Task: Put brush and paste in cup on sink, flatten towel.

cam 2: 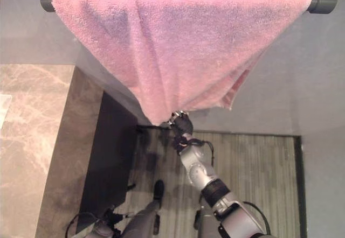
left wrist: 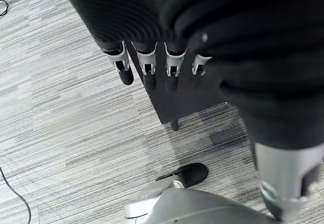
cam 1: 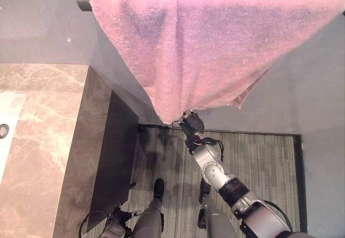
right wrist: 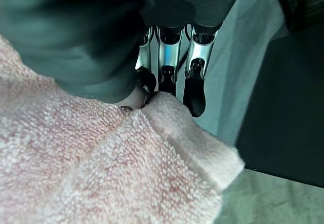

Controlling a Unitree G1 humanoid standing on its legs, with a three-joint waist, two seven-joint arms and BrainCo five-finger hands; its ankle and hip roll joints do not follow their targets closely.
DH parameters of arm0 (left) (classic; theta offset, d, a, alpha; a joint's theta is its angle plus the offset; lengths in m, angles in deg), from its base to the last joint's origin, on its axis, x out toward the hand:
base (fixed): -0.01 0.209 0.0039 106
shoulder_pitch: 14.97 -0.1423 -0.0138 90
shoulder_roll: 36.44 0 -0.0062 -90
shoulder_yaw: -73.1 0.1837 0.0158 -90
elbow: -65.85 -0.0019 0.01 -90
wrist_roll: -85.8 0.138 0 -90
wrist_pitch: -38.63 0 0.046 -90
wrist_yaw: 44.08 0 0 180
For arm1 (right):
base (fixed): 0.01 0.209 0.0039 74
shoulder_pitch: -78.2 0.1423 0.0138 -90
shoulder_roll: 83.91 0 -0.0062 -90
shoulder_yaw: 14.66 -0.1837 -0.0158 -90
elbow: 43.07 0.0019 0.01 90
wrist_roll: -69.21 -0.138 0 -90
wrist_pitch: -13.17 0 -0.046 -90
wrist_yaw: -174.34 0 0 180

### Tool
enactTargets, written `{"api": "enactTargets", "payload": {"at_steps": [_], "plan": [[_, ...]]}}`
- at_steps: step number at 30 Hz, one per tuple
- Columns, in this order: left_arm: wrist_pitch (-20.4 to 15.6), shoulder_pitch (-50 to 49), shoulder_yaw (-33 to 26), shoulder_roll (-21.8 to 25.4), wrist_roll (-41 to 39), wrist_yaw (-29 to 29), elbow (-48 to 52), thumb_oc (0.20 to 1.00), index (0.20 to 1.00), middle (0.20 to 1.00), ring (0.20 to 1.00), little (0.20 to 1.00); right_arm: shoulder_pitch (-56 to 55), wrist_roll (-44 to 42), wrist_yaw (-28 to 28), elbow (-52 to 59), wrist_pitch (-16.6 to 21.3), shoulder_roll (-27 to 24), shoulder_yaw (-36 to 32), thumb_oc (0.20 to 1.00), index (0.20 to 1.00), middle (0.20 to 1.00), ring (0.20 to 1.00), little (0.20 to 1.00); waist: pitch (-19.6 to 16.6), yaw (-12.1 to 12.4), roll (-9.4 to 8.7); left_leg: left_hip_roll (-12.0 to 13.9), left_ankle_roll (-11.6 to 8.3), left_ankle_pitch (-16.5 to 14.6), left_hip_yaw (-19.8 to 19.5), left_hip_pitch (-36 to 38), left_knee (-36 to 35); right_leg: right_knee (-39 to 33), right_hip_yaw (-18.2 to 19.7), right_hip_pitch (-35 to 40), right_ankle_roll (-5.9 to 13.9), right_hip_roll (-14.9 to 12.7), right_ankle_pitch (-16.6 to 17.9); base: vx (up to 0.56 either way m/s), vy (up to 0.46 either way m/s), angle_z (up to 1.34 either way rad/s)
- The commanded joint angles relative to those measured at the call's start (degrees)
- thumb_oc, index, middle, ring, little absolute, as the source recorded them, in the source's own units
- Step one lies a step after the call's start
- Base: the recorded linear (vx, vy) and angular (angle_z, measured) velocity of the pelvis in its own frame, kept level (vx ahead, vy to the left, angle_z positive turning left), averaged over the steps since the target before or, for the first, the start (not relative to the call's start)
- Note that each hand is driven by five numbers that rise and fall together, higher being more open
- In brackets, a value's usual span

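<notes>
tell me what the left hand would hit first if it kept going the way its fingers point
Most likely the dark cabinet beside the counter: the left hand hangs open with its fingers pointing down at the cabinet's corner, the grey floor beyond. Depth is unclear, so it might pass the edge.

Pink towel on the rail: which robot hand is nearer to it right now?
Right. The right robot hand pinches the low hanging corner of the pink towel. The left robot hand hangs far below it, fingers relaxed over the striped floor, holding nothing.
</notes>
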Motion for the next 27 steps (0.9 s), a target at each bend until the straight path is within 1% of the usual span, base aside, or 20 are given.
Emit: {"api": "enactTargets", "payload": {"at_steps": [1, 13, 14, 15, 17, 19, 21, 24, 26, 27], "plan": [[-0.1, 0.9, 2.6, 2.0, -0.6, -1.5, -5.1, 1.000, 1.000, 1.000, 1.000, 1.000, 2.9, 2.1, 0.0, -0.9, 0.2, 5.3, 1.2, 0.200, 0.200, 0.200, 0.200, 0.200, -0.3, 1.7, -2.35, -1.9, 0.90, 3.9, 0.6, -3.4, 0.0, -0.1, 3.4, 1.0, 3.79, -3.9, -0.4, 0.00, 0.000, 0.00], [0.0, 0.5, 2.4, 1.8, -0.2, -1.3, -5.6, 1.000, 1.000, 1.000, 1.000, 1.000, 1.5, 4.0, 1.5, -3.6, -0.4, 4.8, -0.1, 0.200, 0.200, 0.200, 0.200, 0.200, -0.7, 1.4, -2.67, -1.9, 1.07, 3.6, 0.7, -3.1, 0.0, -0.1, 3.7, 1.2, 3.79, -3.8, -0.6, 0.00, 0.000, 0.00], [0.0, 0.5, 2.5, 1.8, 0.0, -1.3, -5.6, 1.000, 1.000, 1.000, 1.000, 1.000, 1.1, 3.9, 1.4, -3.3, -0.4, 4.7, -0.2, 0.316, 0.316, 0.316, 0.316, 0.316, -0.8, 1.3, -2.64, -1.9, 1.11, 3.5, 0.7, -3.0, 0.0, -0.1, 3.8, 1.3, 3.78, -3.8, -0.6, 0.00, 0.000, 0.00], [0.2, 0.5, 2.5, 1.7, 0.1, -1.1, -5.8, 1.000, 1.000, 1.000, 1.000, 1.000, 0.4, 4.2, 1.9, -3.2, -0.3, 4.6, -0.4, 1.000, 1.000, 1.000, 1.000, 1.000, -0.9, 1.1, -2.68, -1.9, 1.14, 3.3, 0.7, -2.7, 0.0, -0.1, 4.0, 1.5, 3.76, -3.8, -0.7, 0.00, 0.000, 0.00], [0.3, 0.7, 2.7, 1.6, 0.4, -0.6, -6.0, 1.000, 1.000, 1.000, 1.000, 1.000, 0.0, 3.3, 1.8, -3.6, -1.4, 4.4, -0.6, 1.000, 1.000, 1.000, 1.000, 1.000, -1.1, 0.9, -2.70, -1.9, 1.20, 3.1, 0.9, -2.2, 0.0, -0.1, 4.2, 1.8, 3.67, -3.7, -0.8, 0.01, 0.000, -0.02], [0.5, 0.8, 2.7, 1.5, 0.8, -0.1, -6.2, 1.000, 1.000, 1.000, 1.000, 1.000, -0.5, 4.3, 1.6, -3.9, -2.5, 3.7, -0.7, 1.000, 1.000, 1.000, 1.000, 1.000, -1.4, 0.7, -2.76, -1.9, 1.31, 2.9, 1.2, -1.6, 0.0, 0.0, 4.3, 2.5, 3.54, -3.6, -1.0, 0.02, -0.003, -0.05], [0.7, 0.8, 2.5, 1.4, 1.6, 0.7, -6.6, 1.000, 1.000, 1.000, 1.000, 1.000, -2.2, 6.2, 1.0, -4.6, -4.2, 2.0, -1.0, 1.000, 1.000, 1.000, 1.000, 1.000, -1.9, 0.2, -2.93, -1.7, 1.50, 2.3, 1.5, -0.2, 0.0, 0.9, 4.5, 3.3, 3.41, -3.6, -1.7, 0.04, 0.006, -0.02], [1.0, 0.3, 1.6, 1.3, 2.5, 2.1, -7.0, 1.000, 1.000, 1.000, 1.000, 1.000, -6.0, 10.9, 0.6, -6.6, -6.8, -1.1, -2.1, 1.000, 1.000, 1.000, 1.000, 1.000, -3.1, -0.7, -3.15, -1.6, 1.91, 1.2, 2.0, 2.4, 0.0, 2.1, 5.0, 4.9, 3.27, -3.6, -2.9, 0.07, 0.016, -0.03], [0.9, -0.4, 0.7, 1.3, 3.5, 3.9, -7.3, 1.000, 1.000, 1.000, 1.000, 1.000, -10.1, 17.3, -0.3, -12.0, -9.8, -4.2, -4.1, 1.000, 1.000, 1.000, 1.000, 1.000, -4.8, -1.6, -3.02, -1.6, 2.18, 0.4, 2.4, 5.0, 0.0, 2.3, 5.0, 7.2, 3.34, -3.6, -3.7, 0.09, 0.021, -0.06], [0.9, -0.4, 0.7, 1.2, 3.5, 3.9, -7.3, 1.000, 1.000, 1.000, 1.000, 1.000, -10.1, 17.3, -0.3, -12.0, -9.8, -4.2, -4.1, 1.000, 1.000, 1.000, 1.000, 1.000, -4.7, -1.6, -3.00, -1.6, 2.18, 0.3, 2.4, 5.1, 0.0, 2.3, 5.0, 7.3, 3.34, -3.6, -3.8, 0.07, 0.016, -0.11]]}}
